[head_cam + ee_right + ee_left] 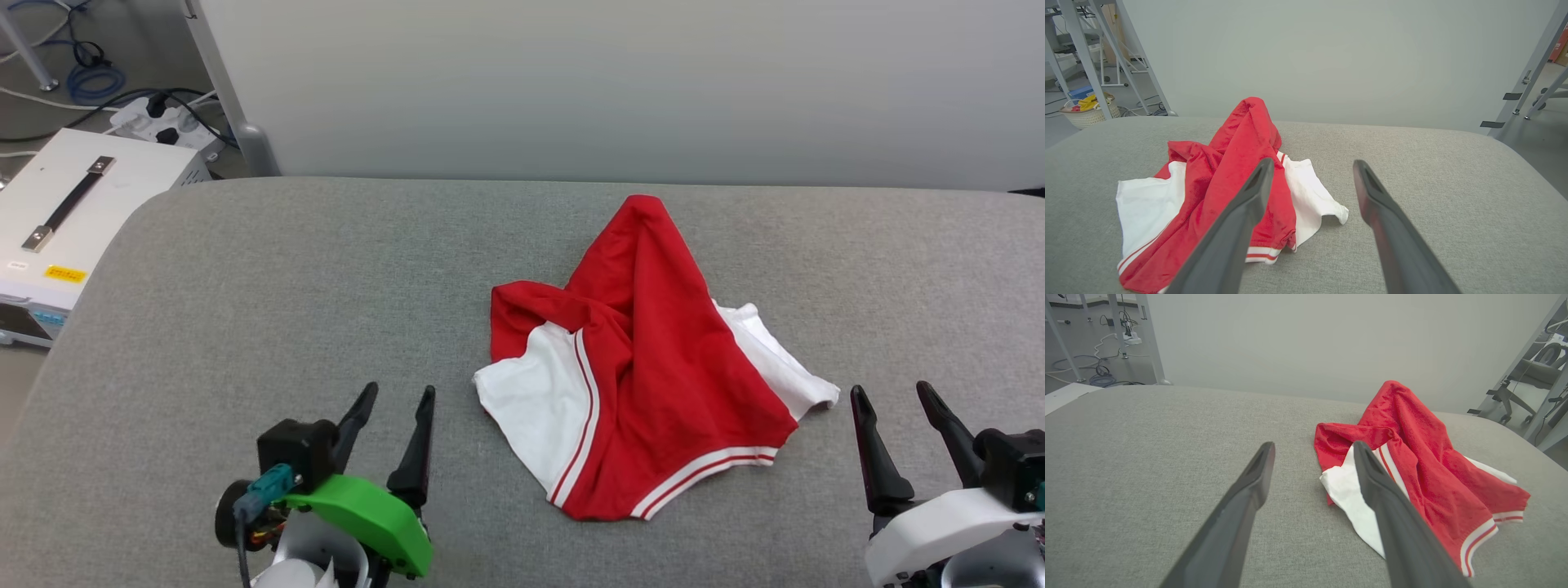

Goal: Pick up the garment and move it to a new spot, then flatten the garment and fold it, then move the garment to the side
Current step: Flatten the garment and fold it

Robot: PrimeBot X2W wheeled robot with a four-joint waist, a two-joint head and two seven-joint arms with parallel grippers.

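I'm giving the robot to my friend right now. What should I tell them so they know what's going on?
Left gripper: open, holding nothing, by the garment's left side on the grey surface.
Right gripper: open, holding nothing, by the garment's right side.
Garment: lies crumpled between the two grippers, with the red middle bunched up and a white panel sticking out at each side.
Done: nothing that shows; the garment is not flat or folded.
Left: pick it up and move it to a new spot, flatten it, fold it, then move it to the side.
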